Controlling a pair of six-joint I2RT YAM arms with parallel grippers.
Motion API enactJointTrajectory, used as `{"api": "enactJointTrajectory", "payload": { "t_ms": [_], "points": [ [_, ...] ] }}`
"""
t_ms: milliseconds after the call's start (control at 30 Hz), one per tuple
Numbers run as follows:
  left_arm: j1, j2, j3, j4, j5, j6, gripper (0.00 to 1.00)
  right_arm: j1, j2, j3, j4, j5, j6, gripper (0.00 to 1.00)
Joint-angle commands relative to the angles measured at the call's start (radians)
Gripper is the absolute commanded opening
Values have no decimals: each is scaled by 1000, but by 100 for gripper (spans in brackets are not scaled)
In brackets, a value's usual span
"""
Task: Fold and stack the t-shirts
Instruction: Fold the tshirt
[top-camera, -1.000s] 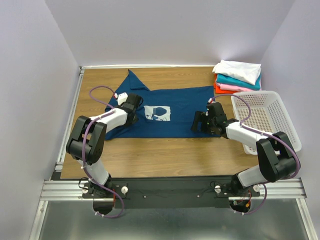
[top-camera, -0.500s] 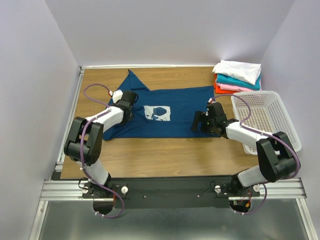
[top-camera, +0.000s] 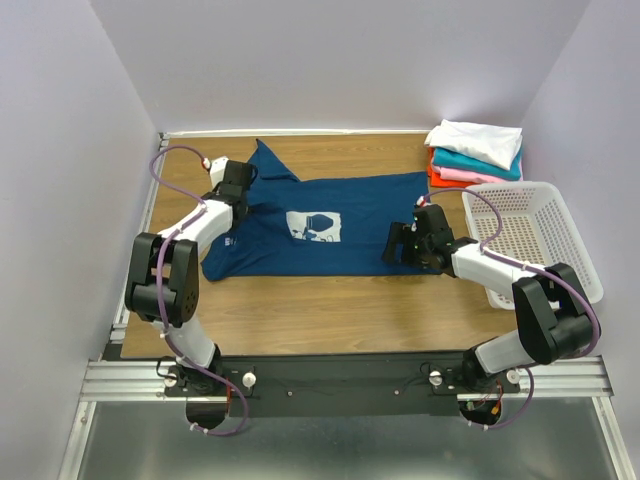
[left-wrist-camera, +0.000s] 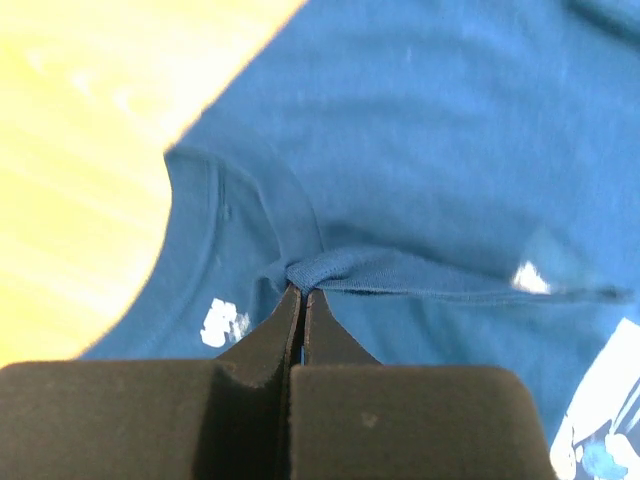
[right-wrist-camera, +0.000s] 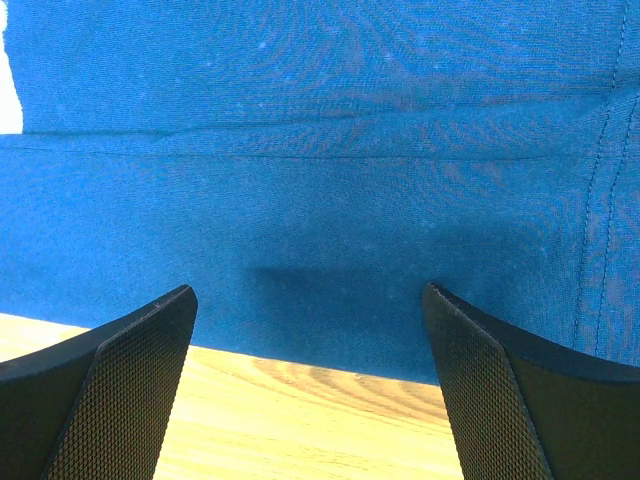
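A navy blue t-shirt (top-camera: 330, 240) with a white square print (top-camera: 315, 226) lies spread on the wooden table (top-camera: 330, 300). My left gripper (top-camera: 236, 182) sits at the shirt's far-left part. In the left wrist view the left gripper (left-wrist-camera: 301, 291) is shut on a bunched fold of the navy t-shirt (left-wrist-camera: 420, 150) beside the collar. My right gripper (top-camera: 398, 244) hovers at the shirt's right near corner. In the right wrist view it (right-wrist-camera: 308, 292) stands open over the shirt's hem (right-wrist-camera: 320, 330) with nothing between its fingers. Folded white, teal, pink and orange-red t-shirts (top-camera: 475, 152) are stacked at the back right.
A white perforated basket (top-camera: 535, 240) stands at the right edge, just beyond the right arm. Bare wood runs along the table's near side, and a purple wall closes in on each side.
My left gripper has shut on the navy cloth and moved toward the far left, dragging that part of the shirt with it. The right arm has stayed still.
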Motion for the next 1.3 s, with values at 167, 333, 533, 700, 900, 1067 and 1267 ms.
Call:
{"api": "enactJointTrajectory", "payload": {
  "t_ms": [167,333,533,700,900,1067,1267],
  "points": [
    [29,110,114,157,141,245,0,0,39,-19,-57,41,5,100],
    [29,205,189,140,181,303,0,0,45,-18,-57,44,2,100],
    [30,285,290,26,100,283,27,-2,55,-15,-58,36,0,100],
    [32,313,390,-51,34,223,98,0,47,-13,-58,35,-3,100],
    [29,225,373,-44,89,164,98,0,-17,-7,-63,22,-18,100],
    [21,50,154,132,253,104,98,0,-105,-7,-66,30,-9,100],
    [7,-16,-70,292,410,51,98,0,-74,50,-64,55,57,100]
  ]
}}
